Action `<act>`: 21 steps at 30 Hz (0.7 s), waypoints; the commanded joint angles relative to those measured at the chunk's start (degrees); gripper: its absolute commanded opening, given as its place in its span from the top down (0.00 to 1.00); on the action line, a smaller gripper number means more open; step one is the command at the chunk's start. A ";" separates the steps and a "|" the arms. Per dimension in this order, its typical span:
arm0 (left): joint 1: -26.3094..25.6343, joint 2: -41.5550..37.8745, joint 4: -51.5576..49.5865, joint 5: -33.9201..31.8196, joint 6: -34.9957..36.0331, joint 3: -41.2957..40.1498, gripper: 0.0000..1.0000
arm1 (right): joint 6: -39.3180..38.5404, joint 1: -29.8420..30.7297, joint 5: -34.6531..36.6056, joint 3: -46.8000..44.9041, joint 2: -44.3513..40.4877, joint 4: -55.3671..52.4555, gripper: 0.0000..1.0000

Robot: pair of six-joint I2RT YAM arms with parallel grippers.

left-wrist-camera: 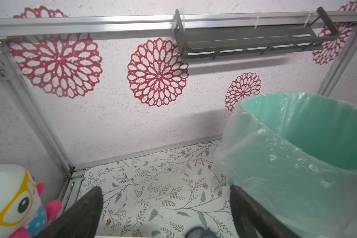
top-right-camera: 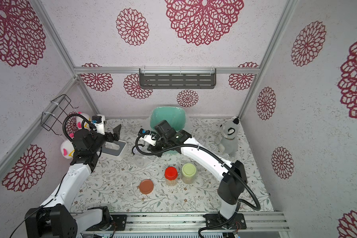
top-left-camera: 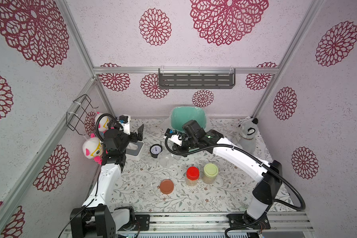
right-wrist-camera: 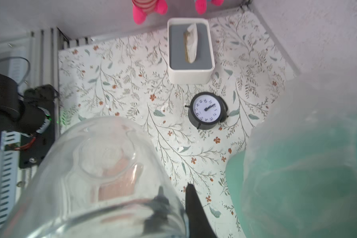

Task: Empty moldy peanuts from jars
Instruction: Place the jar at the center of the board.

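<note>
Right wrist view, right end effector (right-wrist-camera: 174, 191) raised, gripping jar (right-wrist-camera: 103, 164), left end effector (left-wrist-camera: 165, 188) wide

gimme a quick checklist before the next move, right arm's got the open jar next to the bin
1. Held jar emptied: ok, it looks clear right through.
2. Right jaws' grip: ok, shut on the held jar's wall.
3. Left jaws free: ok, open and holding nothing.
4. Red jar and green jar emptied: not ok, both lidded with peanuts inside.
5. Brown lid out of the way: ok, lying flat, apart from both jars.
6. Gap between held jar and clock: ok, the jar is well above it.
</note>
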 commanded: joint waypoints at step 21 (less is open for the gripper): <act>4.22 -0.53 -2.73 -9.25 -4.85 3.27 0.03 | 2.39 6.79 24.81 22.71 23.83 -14.82 1.00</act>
